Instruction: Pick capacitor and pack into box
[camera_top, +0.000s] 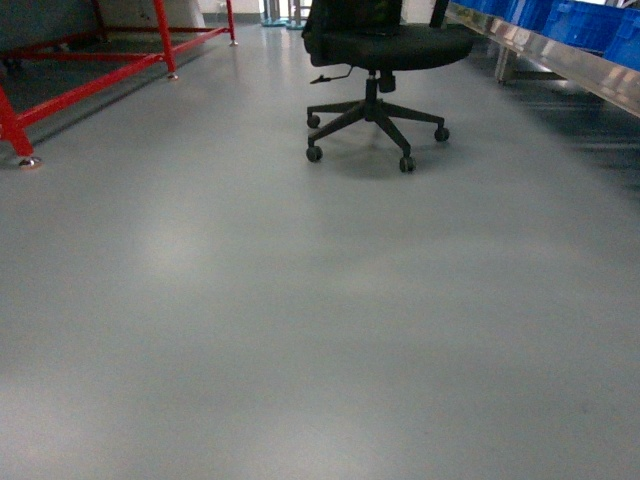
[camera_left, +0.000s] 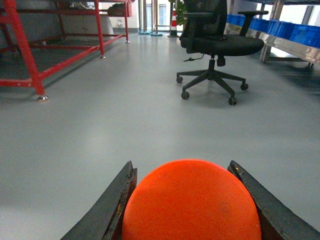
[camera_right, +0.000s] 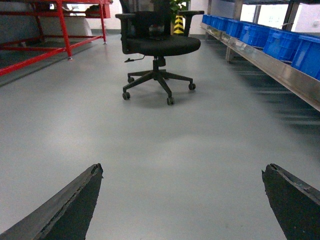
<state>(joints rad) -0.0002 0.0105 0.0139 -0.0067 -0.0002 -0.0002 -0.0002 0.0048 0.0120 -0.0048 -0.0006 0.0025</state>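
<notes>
Left gripper: closed on an orange thing, which is held between both dark fingers at 6 o'clock in the left wrist view.
Right gripper: spread wide, nothing held; bare grey floor is seen between its fingers.
Capacitor: most likely the orange thing held in the left gripper.
Box: not shown in any view; its bearing, long axis and nearer arm cannot be judged.
Office chair: placed at 12 o'clock, well apart from both grippers.
Blue bins: ranged on a metal shelf at 2 o'clock.
Red frame: at 10 o'clock.
Stage: the robot is judged to be away from the workplace; the capacitor is most likely already in the left gripper.
</notes>
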